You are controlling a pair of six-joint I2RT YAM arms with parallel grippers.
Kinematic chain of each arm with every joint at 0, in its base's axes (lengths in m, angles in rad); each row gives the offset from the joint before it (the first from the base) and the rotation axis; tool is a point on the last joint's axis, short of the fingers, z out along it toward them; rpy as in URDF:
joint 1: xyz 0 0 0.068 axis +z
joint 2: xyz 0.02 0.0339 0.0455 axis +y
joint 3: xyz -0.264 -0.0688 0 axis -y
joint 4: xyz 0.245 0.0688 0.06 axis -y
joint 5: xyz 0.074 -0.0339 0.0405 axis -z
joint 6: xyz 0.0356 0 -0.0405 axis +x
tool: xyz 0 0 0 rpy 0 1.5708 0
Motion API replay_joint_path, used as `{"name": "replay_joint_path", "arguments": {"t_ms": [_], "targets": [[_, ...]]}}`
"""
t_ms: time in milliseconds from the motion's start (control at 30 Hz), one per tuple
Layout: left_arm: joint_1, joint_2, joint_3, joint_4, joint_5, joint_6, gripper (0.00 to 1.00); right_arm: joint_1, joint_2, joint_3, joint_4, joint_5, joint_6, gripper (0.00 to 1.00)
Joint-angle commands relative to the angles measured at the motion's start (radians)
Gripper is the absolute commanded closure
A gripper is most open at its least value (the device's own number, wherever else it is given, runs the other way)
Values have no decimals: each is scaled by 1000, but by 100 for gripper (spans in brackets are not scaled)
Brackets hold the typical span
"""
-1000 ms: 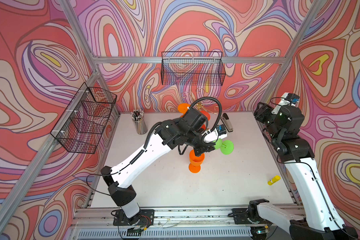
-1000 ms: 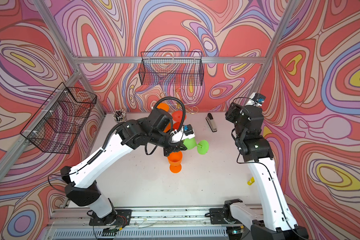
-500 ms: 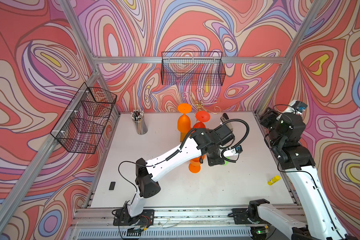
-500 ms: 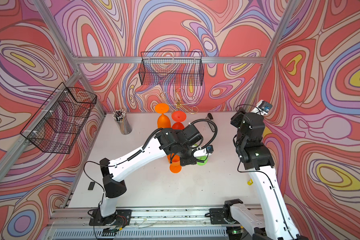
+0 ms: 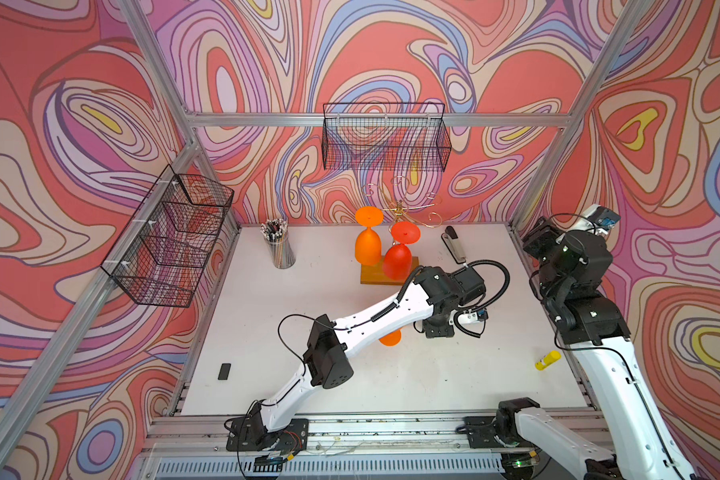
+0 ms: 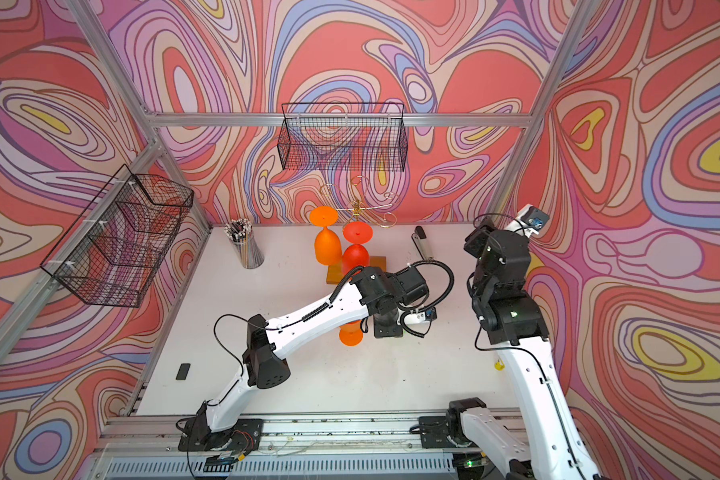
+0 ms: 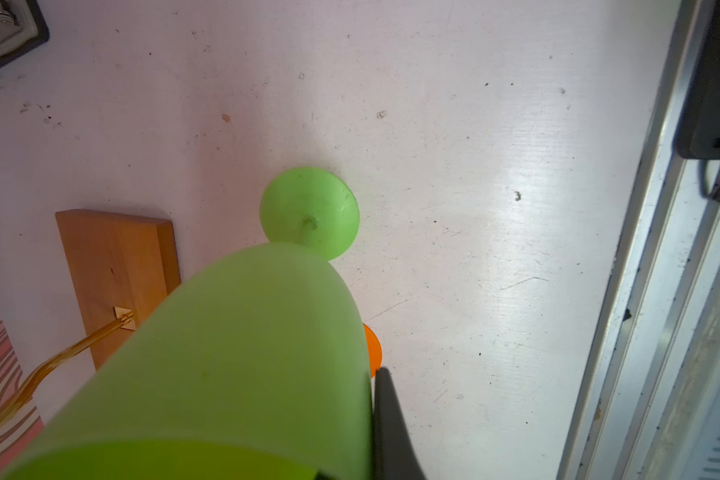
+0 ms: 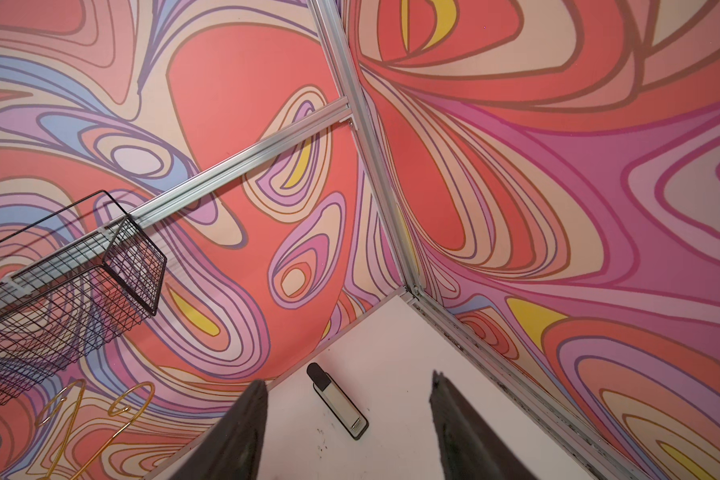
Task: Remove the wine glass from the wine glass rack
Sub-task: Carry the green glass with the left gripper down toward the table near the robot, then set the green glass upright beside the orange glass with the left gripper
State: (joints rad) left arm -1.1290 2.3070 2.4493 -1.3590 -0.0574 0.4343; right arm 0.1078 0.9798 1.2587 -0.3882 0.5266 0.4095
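Wine glass (image 7: pixel 242 353) is hanging clamped in the left gripper (image 5: pixel 437 330), risking knocking the orange glass (image 7: pixel 373 349) alongside; right gripper (image 8: pixel 350 415) is gaping, empty.

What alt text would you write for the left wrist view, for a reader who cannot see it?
A green wine glass fills the foreground, foot toward the white table; the rack's wooden base lies beside it.

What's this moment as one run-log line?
left gripper: shut on green wine glass; rack: orange glass, red glass hanging; right gripper: open, empty
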Motion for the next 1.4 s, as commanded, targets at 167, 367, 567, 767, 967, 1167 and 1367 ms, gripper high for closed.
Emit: {"name": "replay_joint_path", "arguments": {"t_ms": [167,367,567,767,967,1167,1367], "targets": [[-11,73,26,-65,-37,18,100,-2,15,-18,16,-30,5,34],[-11,83,26,-55,-50,24,100,-3,21,-19,19,-37,2,34],[-11,84,28,-48,-60,29,94,-5,32,-22,23,-50,2,34],[-11,81,38,-42,-77,35,79,-8,42,-25,29,-69,8,34],[-11,78,54,-43,-80,38,65,-10,45,-31,28,-79,11,35],[-11,62,60,-26,-100,33,43,-12,44,-33,28,-86,15,35],[-11,21,63,14,-121,23,22,-13,37,-35,27,-89,19,35]]}}
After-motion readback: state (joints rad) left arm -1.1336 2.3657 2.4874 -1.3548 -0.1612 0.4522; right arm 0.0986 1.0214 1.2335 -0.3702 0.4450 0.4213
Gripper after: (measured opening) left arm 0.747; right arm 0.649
